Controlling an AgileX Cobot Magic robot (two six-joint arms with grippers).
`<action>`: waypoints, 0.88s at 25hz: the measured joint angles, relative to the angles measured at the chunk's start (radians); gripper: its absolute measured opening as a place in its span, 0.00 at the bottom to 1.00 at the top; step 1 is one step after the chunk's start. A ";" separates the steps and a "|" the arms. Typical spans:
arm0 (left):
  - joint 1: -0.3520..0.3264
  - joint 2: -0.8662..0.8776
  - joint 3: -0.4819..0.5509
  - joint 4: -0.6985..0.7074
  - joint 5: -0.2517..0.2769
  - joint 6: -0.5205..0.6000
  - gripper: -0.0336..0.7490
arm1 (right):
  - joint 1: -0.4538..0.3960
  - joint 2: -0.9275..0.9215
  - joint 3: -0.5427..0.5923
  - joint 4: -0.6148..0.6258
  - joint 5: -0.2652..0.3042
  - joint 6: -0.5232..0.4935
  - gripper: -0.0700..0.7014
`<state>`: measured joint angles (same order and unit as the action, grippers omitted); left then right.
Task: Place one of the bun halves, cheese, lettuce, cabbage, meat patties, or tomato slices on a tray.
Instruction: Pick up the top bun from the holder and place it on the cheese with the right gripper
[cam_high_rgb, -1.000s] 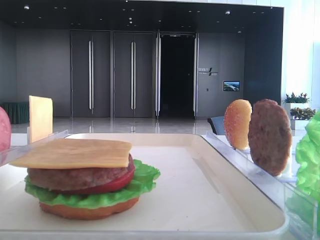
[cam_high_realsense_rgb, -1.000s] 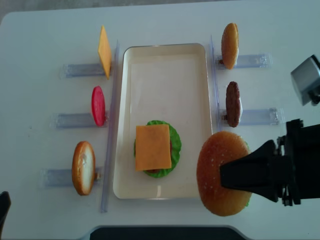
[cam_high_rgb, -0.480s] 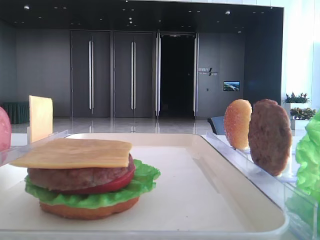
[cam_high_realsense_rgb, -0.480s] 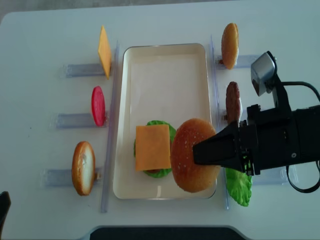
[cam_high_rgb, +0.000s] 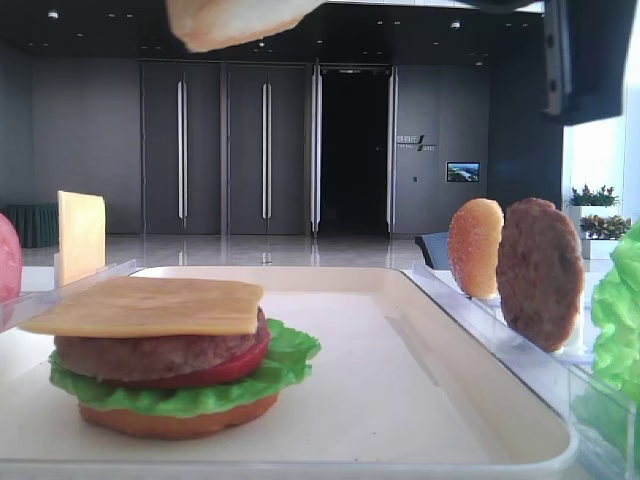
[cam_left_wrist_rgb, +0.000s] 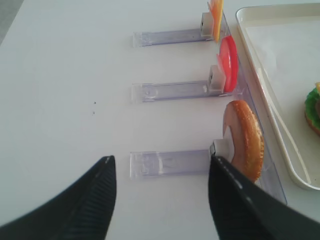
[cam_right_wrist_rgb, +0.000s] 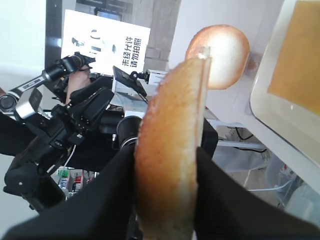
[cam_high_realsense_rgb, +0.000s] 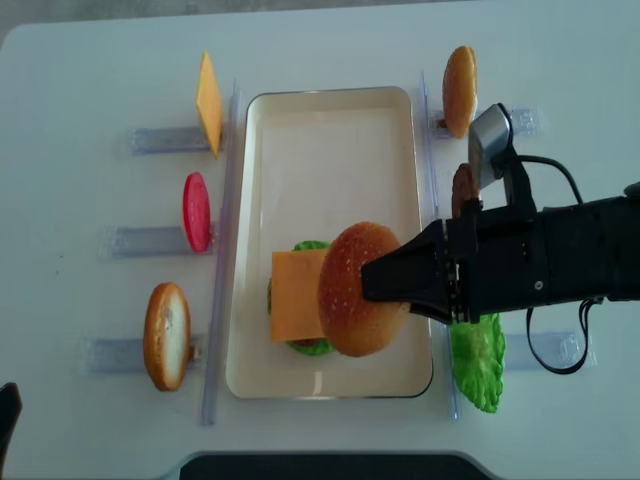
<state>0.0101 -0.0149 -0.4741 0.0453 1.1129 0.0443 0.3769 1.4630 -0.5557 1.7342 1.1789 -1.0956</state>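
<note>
We see a plain white tabletop (cam_high_realsense_rgb: 80, 90) carrying a cream tray (cam_high_realsense_rgb: 330, 115) flanked by clear racks (cam_high_realsense_rgb: 170, 140). Beyond it lies a dark hall with tall grey doors (cam_high_rgb: 225, 150) and a polished floor. Our right fingers (cam_high_realsense_rgb: 375, 285) are clamped on the bun top (cam_high_realsense_rgb: 350, 290), held above the tray's near half, overlapping the cheese (cam_high_realsense_rgb: 295, 295) on the stacked burger. Our left fingers (cam_left_wrist_rgb: 160, 200) are spread apart over bare tabletop at the near left.
</note>
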 joint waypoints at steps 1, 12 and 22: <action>0.000 0.000 0.000 0.000 0.000 0.000 0.62 | 0.021 0.021 0.000 0.023 0.001 -0.017 0.40; 0.000 0.000 0.000 0.000 0.000 0.000 0.62 | 0.121 0.190 -0.081 0.062 -0.058 -0.065 0.40; 0.000 0.000 0.000 0.000 0.000 -0.001 0.62 | 0.121 0.257 -0.131 0.067 -0.133 -0.075 0.40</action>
<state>0.0101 -0.0149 -0.4741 0.0453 1.1129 0.0437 0.4980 1.7205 -0.6866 1.8009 1.0457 -1.1711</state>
